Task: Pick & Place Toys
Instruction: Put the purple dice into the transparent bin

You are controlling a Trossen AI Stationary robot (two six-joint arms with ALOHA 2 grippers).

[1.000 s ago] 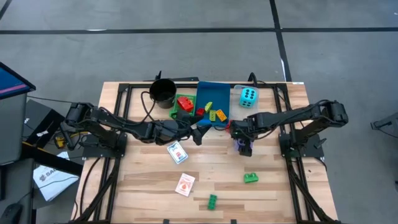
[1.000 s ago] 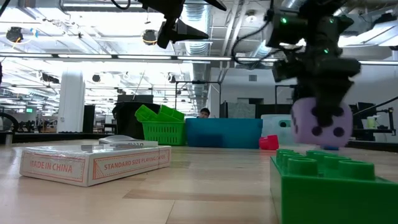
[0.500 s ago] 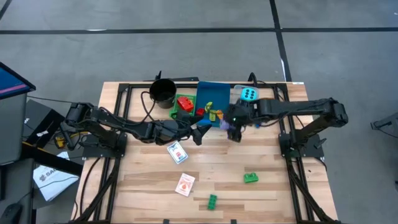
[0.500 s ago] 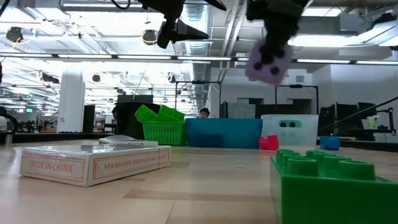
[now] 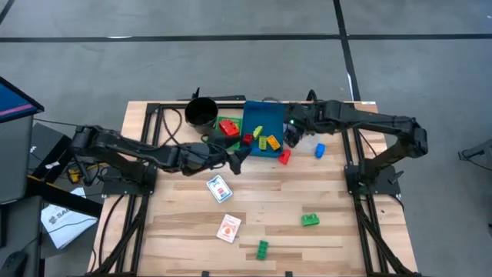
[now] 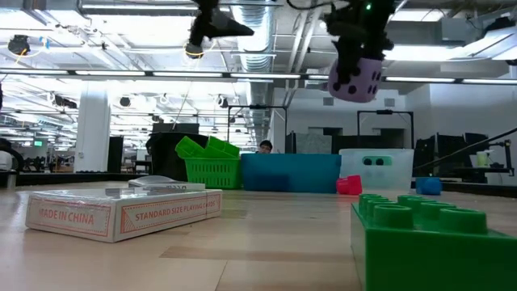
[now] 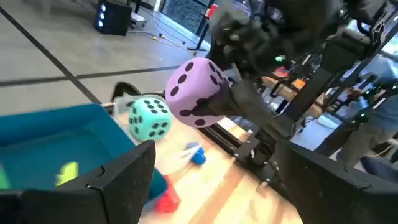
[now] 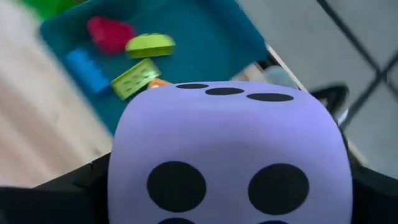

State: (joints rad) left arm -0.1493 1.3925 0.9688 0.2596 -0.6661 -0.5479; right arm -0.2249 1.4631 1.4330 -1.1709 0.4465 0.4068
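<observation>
My right gripper (image 5: 293, 133) is shut on the purple foam die (image 6: 355, 78), high above the table at the blue tray's (image 5: 260, 115) right end. The die also shows in the left wrist view (image 7: 194, 91). The cyan die (image 7: 149, 118) sits behind it, hidden under my right arm in the high view. Several bricks lie in the blue tray and the green tray (image 5: 227, 129). A red brick (image 5: 284, 157) and a blue brick (image 5: 320, 150) lie on the table beside the tray. My left gripper (image 5: 237, 159) is open and empty in front of the trays. My right gripper pinches the purple die by two opposite sides (image 8: 127, 186) between its two fingers, one dark finger (image 8: 65, 183) at each side. The fingers come from above, slanting down from the table's right. The die is lifted clear and tilted.
Two card packs (image 5: 219, 188) (image 5: 229, 228) and two green bricks (image 5: 310, 220) (image 5: 262, 248) lie on the near half of the table. A black cup (image 5: 201, 114) stands at the far edge, left of the trays.
My right gripper has lifted the purple die clear of the table's middle right and carried it up and toward the far edge, to the blue tray's right end. My left arm has drawn back a little toward the table's left, its gripper staying open.
</observation>
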